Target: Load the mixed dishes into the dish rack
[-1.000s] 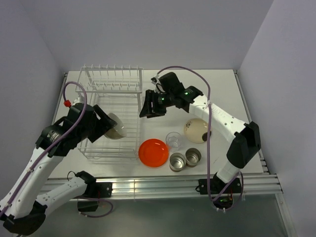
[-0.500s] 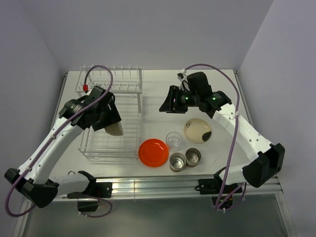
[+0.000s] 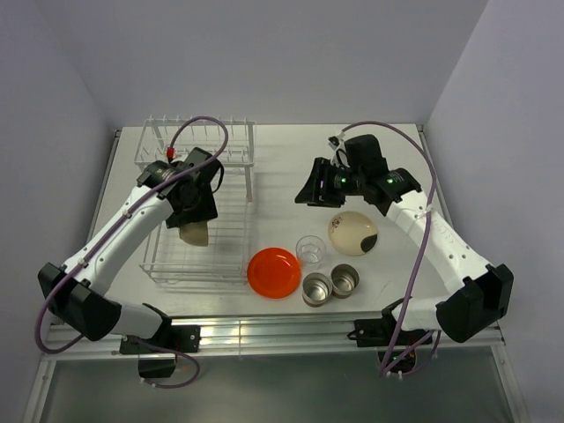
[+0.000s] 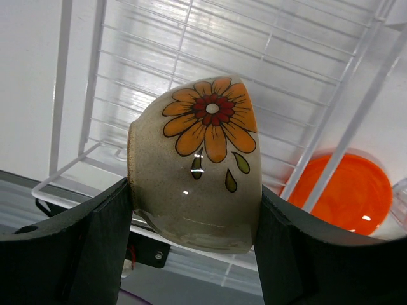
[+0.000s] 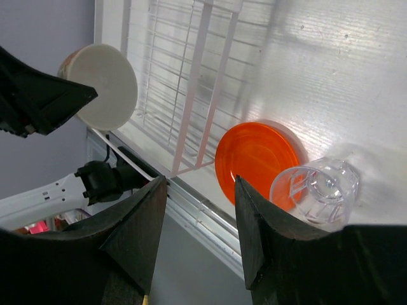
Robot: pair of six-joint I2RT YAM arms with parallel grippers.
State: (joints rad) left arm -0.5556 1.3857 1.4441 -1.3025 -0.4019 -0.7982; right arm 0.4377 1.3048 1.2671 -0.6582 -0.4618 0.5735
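Observation:
My left gripper (image 3: 193,218) is shut on the white-beige bowl (image 3: 195,233), which has an orange flower painted on its side (image 4: 197,165). It holds the bowl tilted above the basket of the white wire dish rack (image 3: 152,264). The bowl also shows in the right wrist view (image 5: 105,86). My right gripper (image 3: 308,194) is open and empty, above the table right of the rack. The orange-red plate (image 3: 273,272), clear glass (image 3: 309,249), two steel cups (image 3: 316,288) (image 3: 345,280) and cream plate (image 3: 352,233) lie on the table right of the rack.
The rack's raised row of prongs (image 3: 198,132) stands at the far end. Its right wall runs close to the orange-red plate (image 5: 257,159). The glass (image 5: 318,190) touches that plate's edge. The table's front rail (image 3: 291,326) lies just in front of the cups.
My left arm has lowered the bowl over the basket. My right arm has swung right, away from the rack.

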